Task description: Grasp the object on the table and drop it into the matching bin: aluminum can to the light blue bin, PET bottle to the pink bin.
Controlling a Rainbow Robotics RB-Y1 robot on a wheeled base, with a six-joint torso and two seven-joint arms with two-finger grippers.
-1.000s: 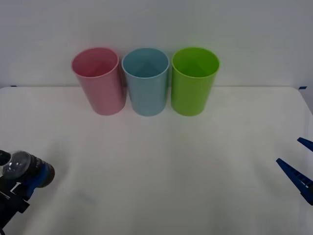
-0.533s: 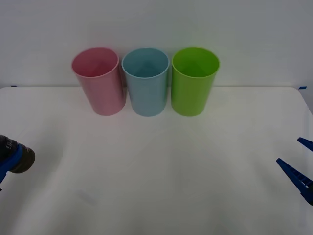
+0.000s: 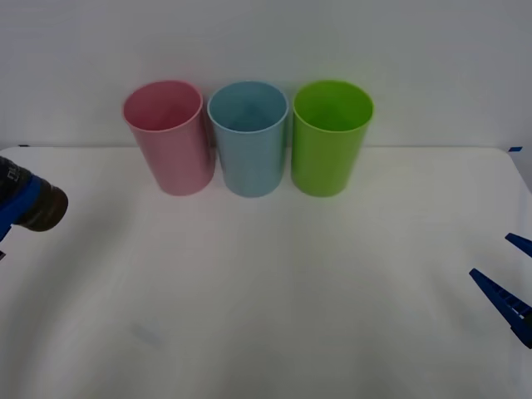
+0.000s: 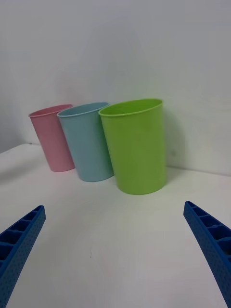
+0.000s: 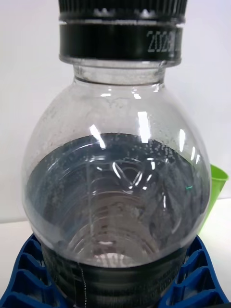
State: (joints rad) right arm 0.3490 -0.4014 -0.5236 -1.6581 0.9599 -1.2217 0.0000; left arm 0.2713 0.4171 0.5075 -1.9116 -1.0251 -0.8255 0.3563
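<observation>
pet bottle [image 5: 115,183]: clamped in left gripper [image 3: 12,208] jaws above the table's [image 3: 274,307] left edge, lifted for carrying to the pink bin [image 3: 169,137] at the back edge. right gripper [image 4: 115,250]: jaws wide, idle at right edge.

Light is bright, soft and even. The wide flat white tabletop [image 3: 274,291] looks nearly washed out, with faint shadows beside the tall pink plastic bin [image 3: 170,137]. White glints streak the small clear dark-labeled plastic bottle [image 5: 115,183], whose black screw cap [image 5: 120,29] is slightly soft, cropped at the edge.
</observation>
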